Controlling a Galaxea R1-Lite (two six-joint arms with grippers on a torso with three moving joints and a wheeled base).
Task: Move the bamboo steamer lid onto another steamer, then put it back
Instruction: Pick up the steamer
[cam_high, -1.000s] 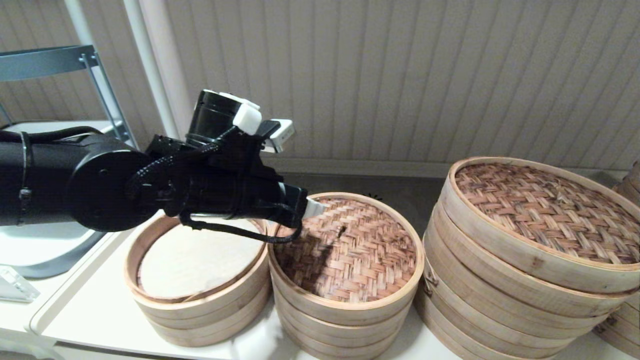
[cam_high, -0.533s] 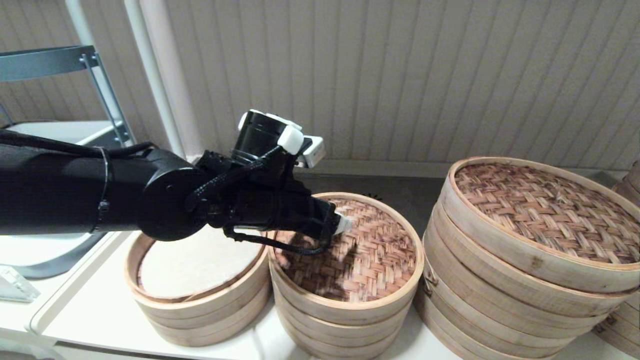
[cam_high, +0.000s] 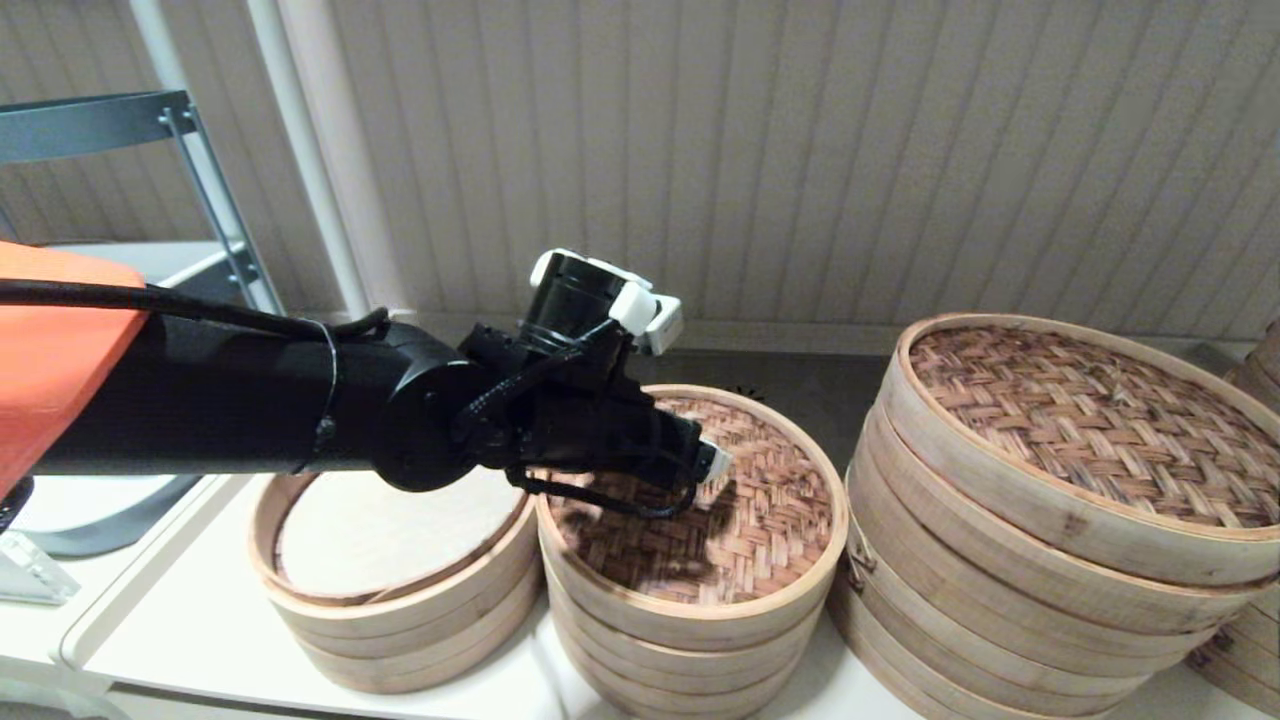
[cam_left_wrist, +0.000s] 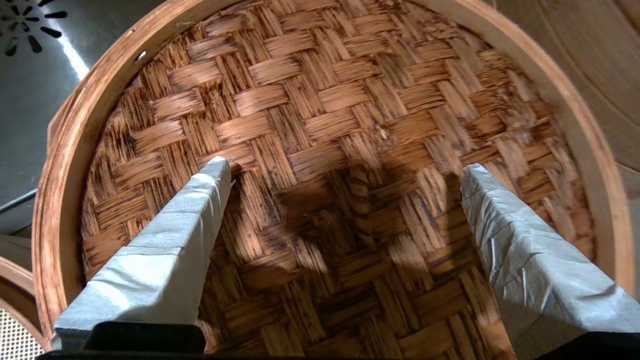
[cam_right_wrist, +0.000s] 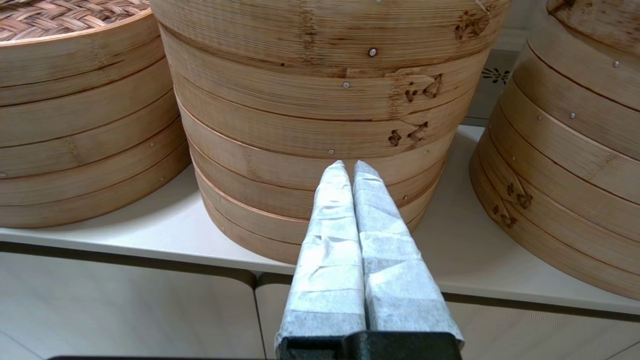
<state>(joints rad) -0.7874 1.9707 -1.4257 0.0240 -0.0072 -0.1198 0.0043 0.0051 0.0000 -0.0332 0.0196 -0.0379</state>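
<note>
The bamboo steamer lid (cam_high: 770, 510), reddish-brown weave in a pale rim, rests on the middle small steamer (cam_high: 690, 640). My left gripper (cam_high: 712, 463) hovers low over the lid's centre. The left wrist view shows this gripper (cam_left_wrist: 345, 170) open above the lid (cam_left_wrist: 320, 90), one finger on each side of the dark knot (cam_left_wrist: 361, 197), touching nothing. The other small steamer (cam_high: 400, 610) stands uncovered to the left, its pale liner (cam_high: 390, 530) leaving a brown strip along the near edge. My right gripper (cam_right_wrist: 348, 167) is shut and empty, parked low in front of the table edge.
A large steamer stack (cam_high: 1040, 560) with a darker woven lid (cam_high: 1090, 420) stands right of the middle steamer; the right wrist view faces that stack (cam_right_wrist: 320, 110). Another stack (cam_high: 1255, 390) sits at the far right. A metal rack (cam_high: 110, 120) is at the back left.
My left arm has reached farther right and lower, carrying the open gripper from the lid's left rim to over its centre knot. The lid has not moved.
</note>
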